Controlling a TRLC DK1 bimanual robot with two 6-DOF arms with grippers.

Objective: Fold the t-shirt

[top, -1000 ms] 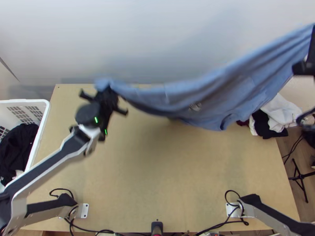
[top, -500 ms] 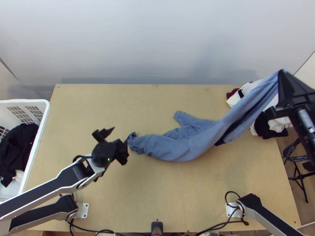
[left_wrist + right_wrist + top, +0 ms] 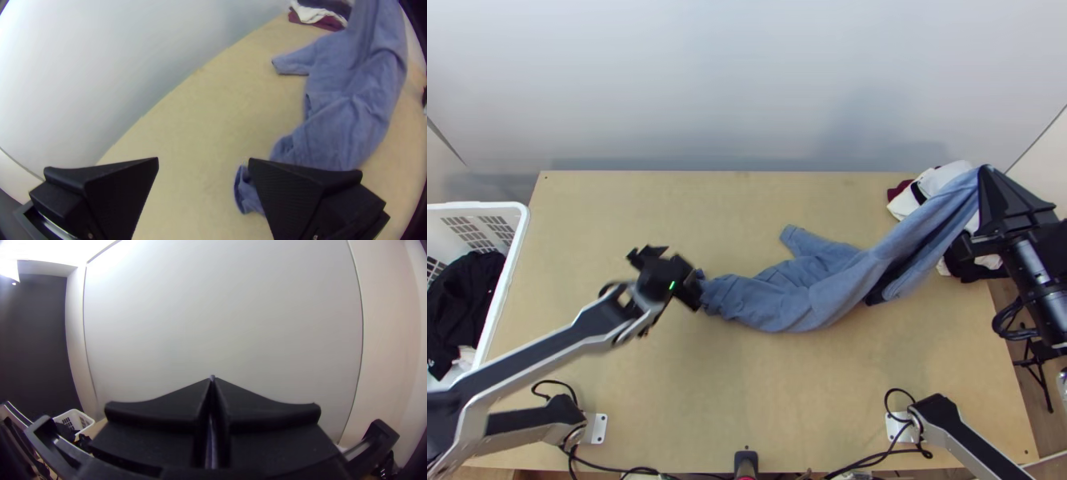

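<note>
While spread apart, left pincer (image 3: 683, 263) at the bunched t-shirt (image 3: 811, 294), right pincer (image 3: 985, 170) clamped on its raised end

Shirt (image 3: 243, 195): one end partly hidden behind my left jaws. Clothes pile (image 3: 951, 178): partly covered beside my right jaws. Basket (image 3: 475, 206), past my left jaws: cut off.

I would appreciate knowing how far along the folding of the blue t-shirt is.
No neat fold looks done: the blue cloth t-shirt lies bunched lengthwise across the light wooden table. In hand is one end, held raised by the right black end effector; the left black end effector is open at the opposite end. Spreading and folding seem left.
</note>
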